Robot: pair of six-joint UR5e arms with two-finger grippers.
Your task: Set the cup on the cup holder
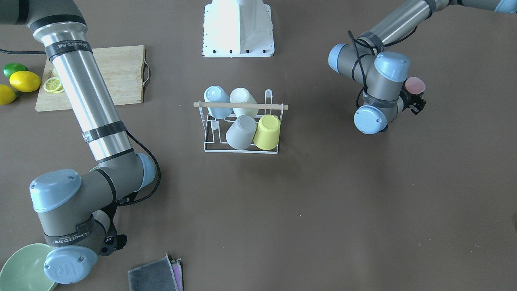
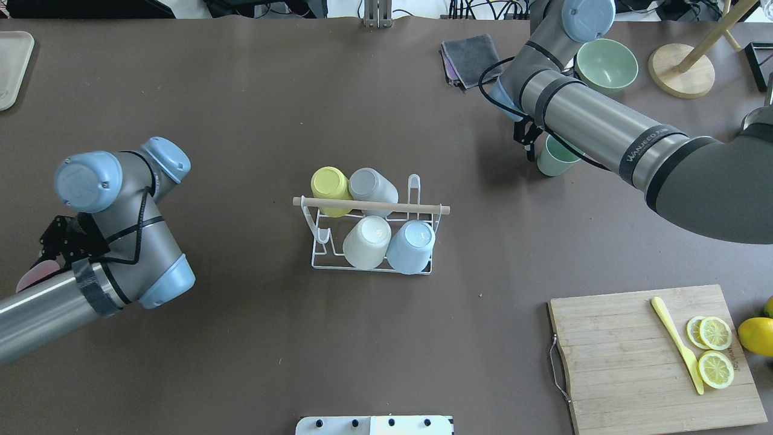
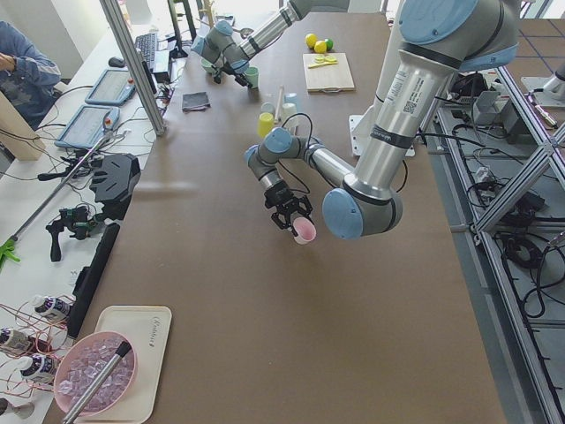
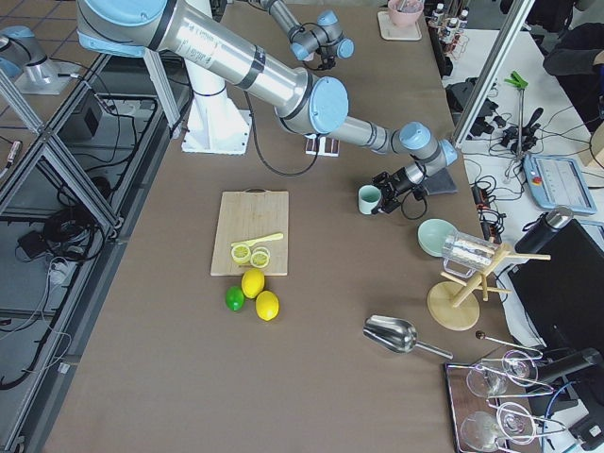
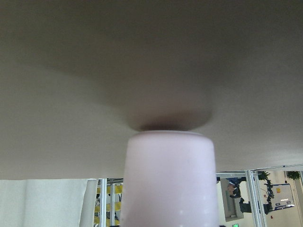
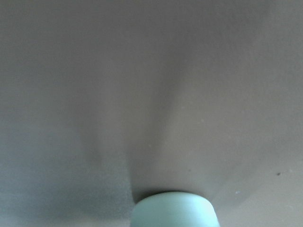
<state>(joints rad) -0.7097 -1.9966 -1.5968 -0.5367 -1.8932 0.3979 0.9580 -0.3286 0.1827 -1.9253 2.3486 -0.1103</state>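
A cutting board (image 2: 634, 338) lies near right; at the left, the left hand (image 3: 297, 224) clasps the pink cup (image 3: 304, 233), held tilted. Mid-bench (image 2: 241, 338), well apart from both hands, the cup holder (image 2: 374, 206), rod running left-right, carries four upturned cups (image 2: 365, 241). Far right, the green cup (image 2: 551, 162) stands mouth up just beside the right hand (image 2: 526, 144); I cannot tell whether that hand grips it.

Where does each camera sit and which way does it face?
Front: across the table, facing robot, down on rack; left arm, right arm.
Overhead: behind the robot, forward; shares rack and arms.
Exterior left: left end; left gripper holding pink cup.
Exterior right: right end; right gripper by green cup.
Left wrist: pink cup, table.
Right wrist: green cup, table.
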